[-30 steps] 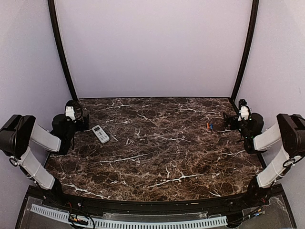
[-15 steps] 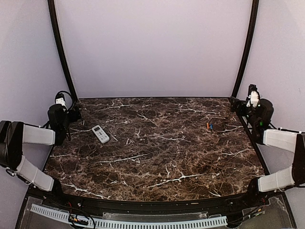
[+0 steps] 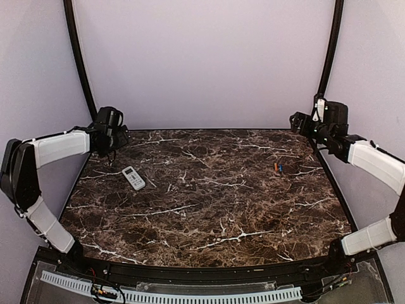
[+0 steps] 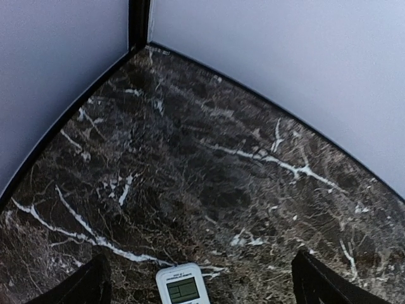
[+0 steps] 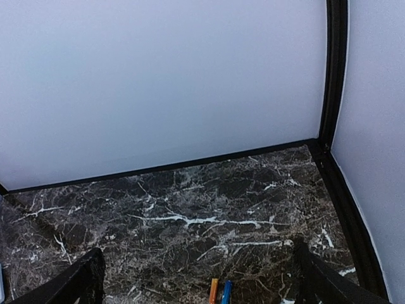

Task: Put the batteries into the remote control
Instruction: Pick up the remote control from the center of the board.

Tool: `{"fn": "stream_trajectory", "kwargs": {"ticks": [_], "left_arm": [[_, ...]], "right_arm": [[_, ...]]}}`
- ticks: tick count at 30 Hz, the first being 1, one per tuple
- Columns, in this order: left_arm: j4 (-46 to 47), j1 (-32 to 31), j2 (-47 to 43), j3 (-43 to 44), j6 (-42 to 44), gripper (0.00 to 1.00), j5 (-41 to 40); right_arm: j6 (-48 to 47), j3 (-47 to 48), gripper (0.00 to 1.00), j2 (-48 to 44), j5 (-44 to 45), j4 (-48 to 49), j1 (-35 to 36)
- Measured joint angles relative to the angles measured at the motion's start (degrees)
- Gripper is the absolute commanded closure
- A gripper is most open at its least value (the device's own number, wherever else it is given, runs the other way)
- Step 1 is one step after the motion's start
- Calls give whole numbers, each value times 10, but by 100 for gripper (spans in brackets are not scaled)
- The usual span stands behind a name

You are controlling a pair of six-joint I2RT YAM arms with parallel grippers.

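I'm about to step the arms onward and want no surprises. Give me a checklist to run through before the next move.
1. Left pincer open and empty: ok.
2. Right pincer open and empty: ok.
3. Remote found, lying free on the table: ok.
4. Remote's battery bay facing up: not ok, its screen faces up.
5. Batteries found, side by side, well to the right of the remote: ok.
6. Bay cover removed: cannot tell.
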Motion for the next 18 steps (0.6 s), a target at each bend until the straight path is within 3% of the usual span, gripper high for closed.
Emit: {"fn": "stream_trajectory", "kwargs": {"ticks": [8, 18], "left_arm": [[-177, -3, 208, 140, 12, 1, 3], [-211, -3, 244, 136, 31, 1, 49]], "right_arm": [[9, 18, 1, 57, 62, -121, 73], [13, 18, 1, 75, 78, -161, 95]]}}
